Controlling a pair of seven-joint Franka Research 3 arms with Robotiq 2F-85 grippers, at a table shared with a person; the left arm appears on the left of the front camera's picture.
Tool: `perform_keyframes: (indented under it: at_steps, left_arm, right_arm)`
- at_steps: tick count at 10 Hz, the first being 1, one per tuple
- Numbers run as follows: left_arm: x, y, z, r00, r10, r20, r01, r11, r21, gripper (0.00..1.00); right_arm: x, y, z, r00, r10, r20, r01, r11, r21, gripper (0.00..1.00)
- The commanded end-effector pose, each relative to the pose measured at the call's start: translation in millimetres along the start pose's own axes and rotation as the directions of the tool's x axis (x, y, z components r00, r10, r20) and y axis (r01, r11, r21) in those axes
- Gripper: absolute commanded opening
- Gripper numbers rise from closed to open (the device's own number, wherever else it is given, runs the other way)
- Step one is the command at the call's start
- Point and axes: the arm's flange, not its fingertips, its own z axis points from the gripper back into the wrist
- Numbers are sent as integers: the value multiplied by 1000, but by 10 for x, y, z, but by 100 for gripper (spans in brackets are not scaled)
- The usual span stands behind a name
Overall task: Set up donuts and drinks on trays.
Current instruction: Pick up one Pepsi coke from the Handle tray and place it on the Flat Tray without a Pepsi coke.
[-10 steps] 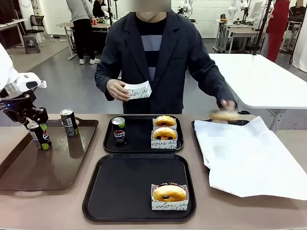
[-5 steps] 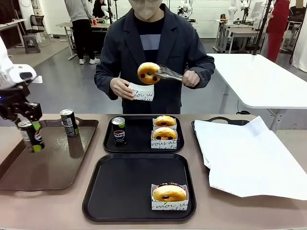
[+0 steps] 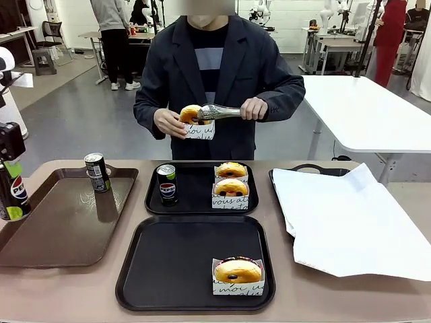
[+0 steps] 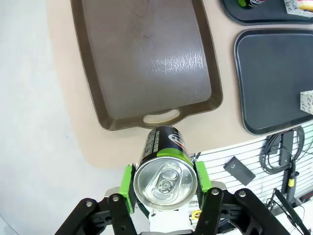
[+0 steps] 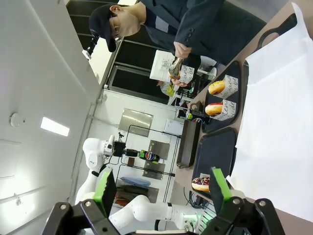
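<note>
- The left claw point(image 4: 165, 188) pinches a Pepsi can point(image 4: 164, 169) between its green pads, held clear above the tabletop point(image 4: 63, 98) off the near end of the brown tray point(image 4: 146, 63); in the front view the can hangs at the far left edge
- The right claw point(image 5: 161, 196) hangs high with its fingers spread wide, gripping nothing
- A second can point(image 3: 97, 172) stands at the far end of the brown tray
- The far black tray point(image 3: 195, 202) carries a third can point(image 3: 166, 184) and two boxed glazed donuts point(image 3: 231, 188) one behind the other
- The near black tray point(image 3: 175, 269) holds one boxed donut point(image 3: 237, 274) at its near right corner
- Across the tabletop, the person's hand point(image 3: 254, 108) uses metal tongs point(image 3: 219, 112) to set a glazed donut point(image 3: 189, 114) into a white paper box point(image 3: 199, 130) held in the other hand point(image 3: 168, 123)
- A tray lined with white paper point(image 3: 350, 222) lies to the right
</note>
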Motion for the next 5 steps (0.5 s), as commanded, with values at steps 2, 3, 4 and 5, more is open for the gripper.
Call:
perform_keyframes:
  at_steps: [2,3,4,5]
  left_arm:
    - [130,53,-60,1000,7,-21,-7,1000,-5,1]
    - [130,53,-60,1000,7,-21,-7,1000,-5,1]
    - [65,21,-88,1000,3,-25,-3,1000,-5,58]
    - [191,-172,-171,1000,-10,29,10,1000,1,58]
  right_arm:
    - [23,4,-9,1000,19,19,-19,1000,23,100]
    - [23,4,-9,1000,19,19,-19,1000,23,100]
    - [23,4,-9,1000,19,19,-19,1000,23,100]
    - [23,4,-9,1000,19,19,-19,1000,23,100]
